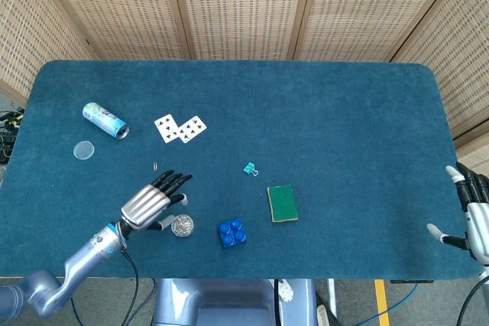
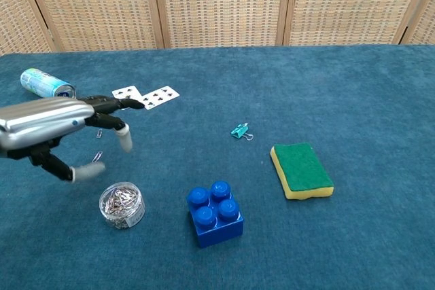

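My left hand [image 1: 150,203] [image 2: 60,127] hovers with its fingers spread and nothing in them, just above and left of a small clear cup of paper clips [image 1: 182,225] [image 2: 122,204]. A blue toy brick [image 1: 231,232] [image 2: 215,212] stands right of the cup. A green and yellow sponge [image 1: 283,202] [image 2: 302,169] lies further right. My right hand [image 1: 474,213] hangs open past the table's right edge, holding nothing, apart from every object.
A drink can [image 1: 105,120] [image 2: 47,84] lies on its side at the left, with a clear lid [image 1: 84,150] near it. Playing cards [image 1: 180,127] [image 2: 145,96] lie mid-left. A teal binder clip [image 1: 250,168] [image 2: 240,131] sits near the centre. Loose paper clips [image 1: 156,166] lie by the left hand.
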Tool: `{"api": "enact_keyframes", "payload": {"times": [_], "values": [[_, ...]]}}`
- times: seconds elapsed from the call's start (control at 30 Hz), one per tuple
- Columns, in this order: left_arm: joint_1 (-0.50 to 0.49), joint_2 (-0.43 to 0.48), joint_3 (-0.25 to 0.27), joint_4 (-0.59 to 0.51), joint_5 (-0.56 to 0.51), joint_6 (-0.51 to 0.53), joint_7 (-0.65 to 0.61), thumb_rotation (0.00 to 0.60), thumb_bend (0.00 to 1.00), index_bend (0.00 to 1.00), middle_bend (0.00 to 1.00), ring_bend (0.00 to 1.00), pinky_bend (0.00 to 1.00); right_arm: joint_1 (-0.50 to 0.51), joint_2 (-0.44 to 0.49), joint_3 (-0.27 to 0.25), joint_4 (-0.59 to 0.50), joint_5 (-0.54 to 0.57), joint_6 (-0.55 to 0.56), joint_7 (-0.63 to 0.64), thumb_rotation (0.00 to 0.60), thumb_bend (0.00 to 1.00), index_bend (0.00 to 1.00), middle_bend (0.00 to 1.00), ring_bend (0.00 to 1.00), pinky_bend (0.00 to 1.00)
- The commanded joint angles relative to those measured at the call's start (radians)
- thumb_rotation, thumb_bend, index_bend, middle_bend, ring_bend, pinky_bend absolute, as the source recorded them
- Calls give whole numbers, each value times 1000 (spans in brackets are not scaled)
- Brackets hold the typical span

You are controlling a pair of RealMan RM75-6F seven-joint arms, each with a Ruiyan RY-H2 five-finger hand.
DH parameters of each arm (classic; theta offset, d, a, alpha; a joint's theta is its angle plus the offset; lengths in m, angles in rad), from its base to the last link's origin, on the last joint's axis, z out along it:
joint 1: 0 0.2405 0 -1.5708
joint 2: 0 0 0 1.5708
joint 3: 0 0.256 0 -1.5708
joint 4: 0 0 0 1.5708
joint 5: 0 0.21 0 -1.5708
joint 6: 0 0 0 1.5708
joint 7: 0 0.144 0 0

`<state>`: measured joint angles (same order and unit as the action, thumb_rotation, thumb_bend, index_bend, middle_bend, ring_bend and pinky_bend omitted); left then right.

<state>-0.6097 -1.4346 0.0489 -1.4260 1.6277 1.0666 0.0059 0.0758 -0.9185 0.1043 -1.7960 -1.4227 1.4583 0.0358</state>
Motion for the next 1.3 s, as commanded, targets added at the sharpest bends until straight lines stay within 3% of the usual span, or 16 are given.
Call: {"api": "enact_keyframes", "payload": {"times": [0.03, 0.17, 0.4, 0.67, 1.3], "values": [[-2, 18, -9, 28, -27, -19, 1, 600, 697, 397, 0, 0, 0, 0, 0, 0, 0, 0, 0, 1, 600, 0, 0, 0, 0, 0], [-4, 17, -24, 93, -74, -50, 21, 600, 752, 397, 0, 0, 0, 0, 0, 0, -2, -2, 0, -2, 600, 0, 0, 0, 0, 0], [-11, -59, -47, 239, -132, -98, -11, 600, 756, 401, 0, 0, 0, 5, -5, -2, -2, 1, -10, -16, 600, 0, 0, 0, 0, 0], [-24, -129, -60, 327, -151, -122, -29, 600, 756, 402, 0, 0, 0, 10, -9, -1, 0, 8, -18, -24, 600, 0, 0, 0, 0, 0], [-21, -168, -55, 337, -172, -139, -1, 600, 771, 410, 0, 0, 0, 6, -4, -1, 2, 6, -11, -10, 600, 0, 0, 0, 0, 0]]}}
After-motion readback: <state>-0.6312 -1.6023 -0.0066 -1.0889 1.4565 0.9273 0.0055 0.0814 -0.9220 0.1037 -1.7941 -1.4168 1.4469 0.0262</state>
